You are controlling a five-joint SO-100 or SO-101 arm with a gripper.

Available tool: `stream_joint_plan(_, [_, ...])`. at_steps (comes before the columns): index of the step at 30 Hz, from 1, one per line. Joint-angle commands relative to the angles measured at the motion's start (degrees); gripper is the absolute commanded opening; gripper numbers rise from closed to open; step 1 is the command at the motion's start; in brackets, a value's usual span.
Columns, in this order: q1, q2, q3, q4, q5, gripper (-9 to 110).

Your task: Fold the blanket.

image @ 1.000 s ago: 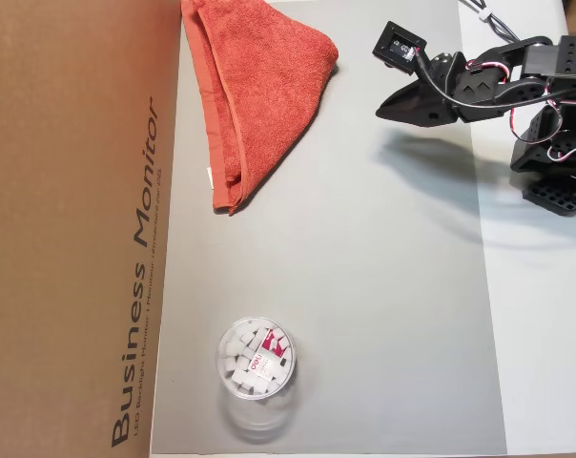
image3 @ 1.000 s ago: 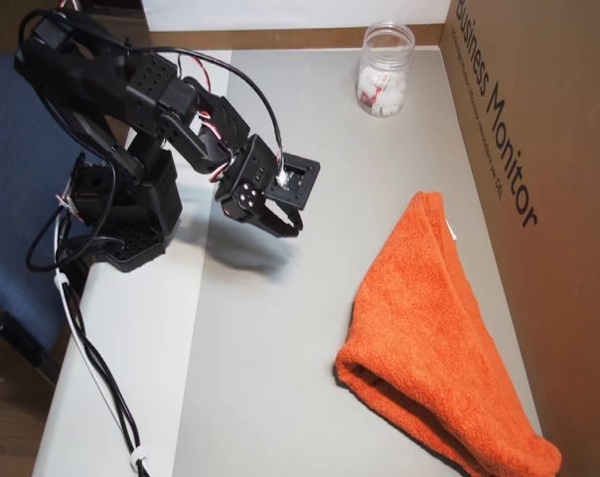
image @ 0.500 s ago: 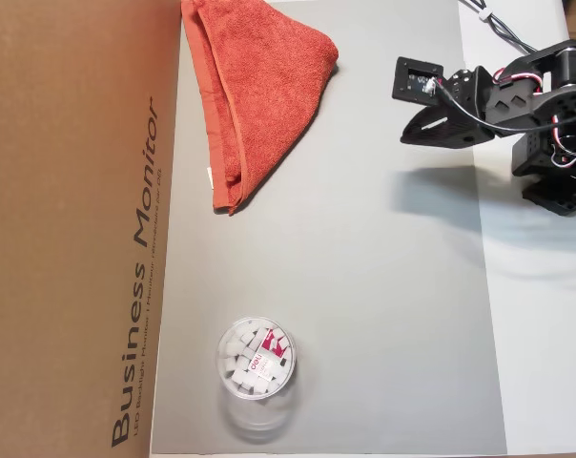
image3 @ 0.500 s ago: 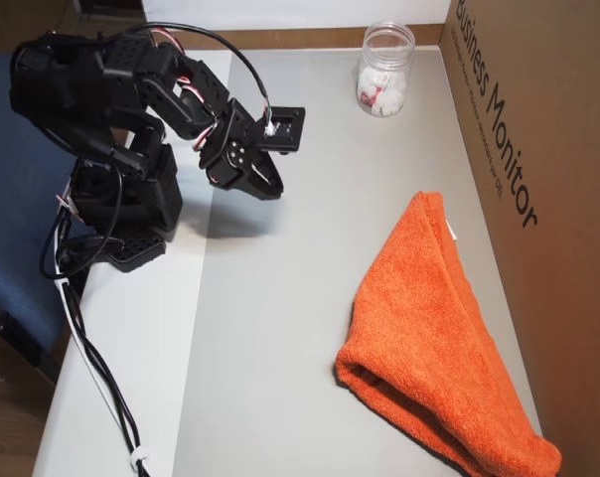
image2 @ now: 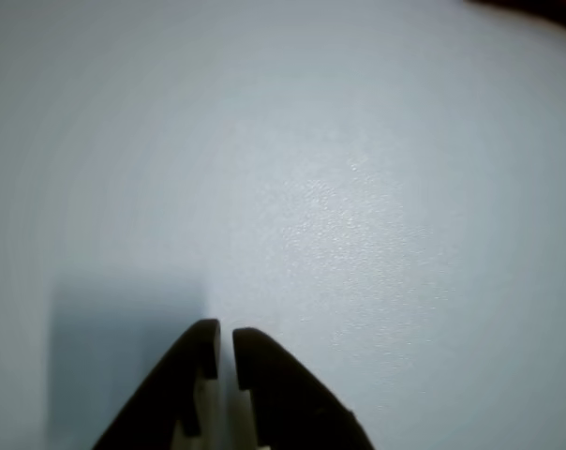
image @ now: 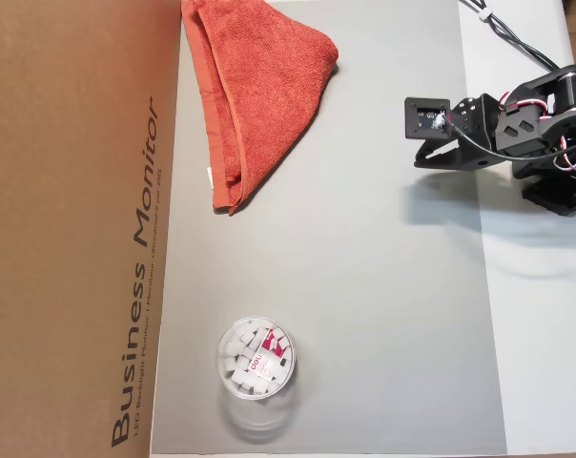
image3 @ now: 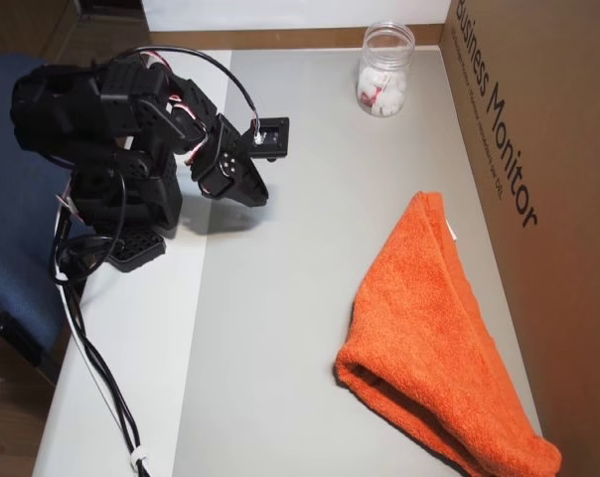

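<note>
The blanket (image: pixel 264 86) is an orange-red terry towel folded into a rough triangle. It lies on the grey mat (image: pixel 364 315) against the cardboard box, and it also shows in the other overhead view (image3: pixel 429 328). A small white tag (image: pixel 209 175) sticks out at its edge. My gripper (image: pixel 423 160) is drawn back near the arm's base, well apart from the blanket, also seen in the other overhead view (image3: pixel 252 195). In the wrist view the gripper (image2: pixel 225 334) is shut and empty, its jaws nearly touching, over bare mat.
A clear plastic cup (image: pixel 257 358) holding several white pieces stands on the mat near the box, also in the other overhead view (image3: pixel 384 70). A tall cardboard box (image: pixel 69 229) marked "Business Monitor" walls one side. Cables (image3: pixel 91 358) trail from the arm's base.
</note>
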Motion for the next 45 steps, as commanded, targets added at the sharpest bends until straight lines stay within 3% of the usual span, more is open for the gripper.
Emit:
stream_joint_plan(1, [-1.1,3.3,1.8,0.3,-0.2,0])
stream_joint_plan(19, [-2.2,10.7,10.4,3.7,0.2,0])
stream_joint_plan(29, [-1.3,10.7,10.4,16.8,0.8,0])
stream_joint_plan(45, [-1.3,20.4,10.2,22.1,0.0,0])
